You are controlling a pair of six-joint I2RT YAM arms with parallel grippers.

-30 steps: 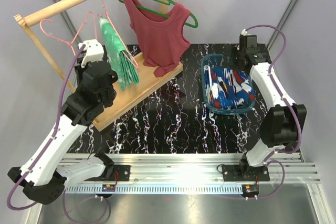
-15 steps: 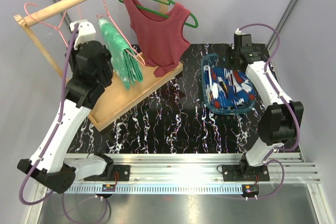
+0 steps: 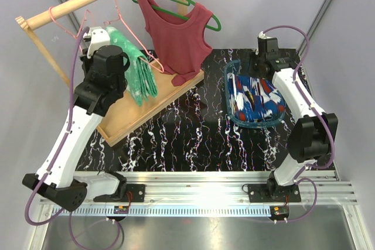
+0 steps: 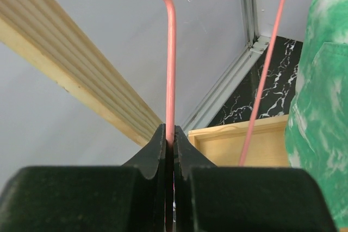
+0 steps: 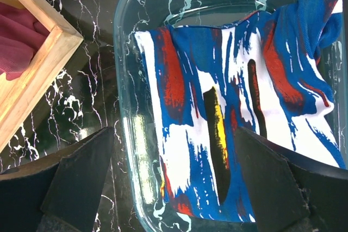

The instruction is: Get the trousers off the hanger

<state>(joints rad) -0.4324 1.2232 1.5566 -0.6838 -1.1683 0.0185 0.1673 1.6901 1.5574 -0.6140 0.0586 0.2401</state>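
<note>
My left hand (image 4: 169,140) pinches the pink hanger (image 4: 171,69) wire, probably to hang it on the wooden rail, with the green tie-dye trousers (image 4: 321,112) hanging just beside; my right hand (image 5: 174,180) hovers spread over the blue trousers (image 5: 239,96) lying in the glass dish (image 5: 124,107)

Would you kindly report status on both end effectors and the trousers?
Left end effector shut on pink hanger. Right end effector open over blue trousers, in glass dish. Green trousers hanging alongside. Nothing blocking.
</note>
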